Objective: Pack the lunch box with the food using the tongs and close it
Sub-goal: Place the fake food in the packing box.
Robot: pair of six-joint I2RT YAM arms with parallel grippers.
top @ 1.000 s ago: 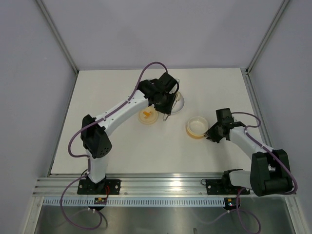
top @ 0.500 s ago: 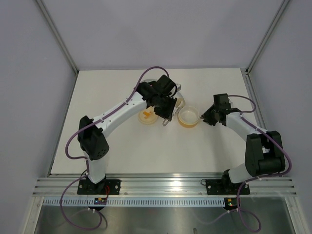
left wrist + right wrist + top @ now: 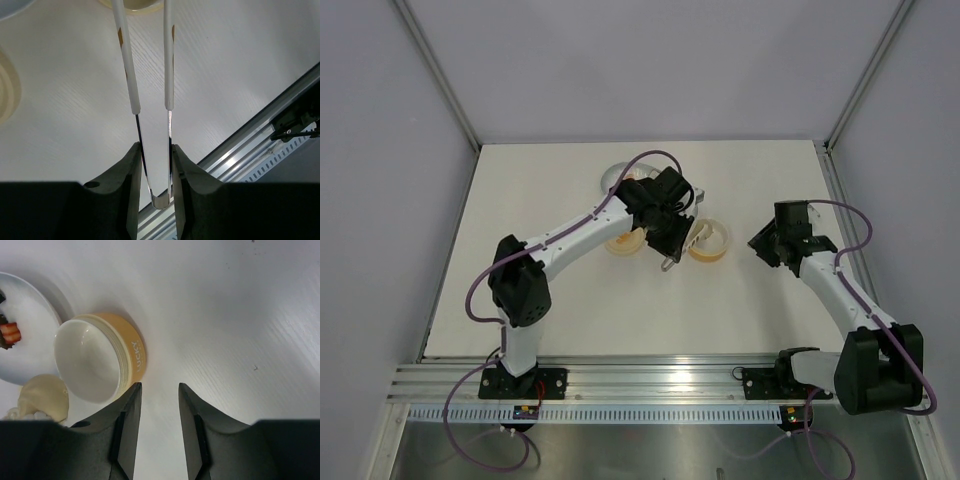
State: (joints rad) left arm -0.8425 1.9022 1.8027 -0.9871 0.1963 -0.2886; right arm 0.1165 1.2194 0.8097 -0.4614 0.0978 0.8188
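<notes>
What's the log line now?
left gripper: shut on tongs | right gripper: open, apart from lunch box | lunch box: empty, lid off | food: on dish

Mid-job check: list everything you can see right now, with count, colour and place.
lunch box: one, pale yellow, open and empty, mid-table
lid: one, pale yellow with orange mark, flat on the table, left of the lunch box
white dish: one, white, behind the lid, partly hidden by the left arm
food: one reddish piece and dark pieces beside it show on the dish
tongs: one, silvery with white tips, pointing at the lunch box
table: one, white
left gripper: shut on the tongs
right gripper: open, empty, right of the lunch box
</notes>
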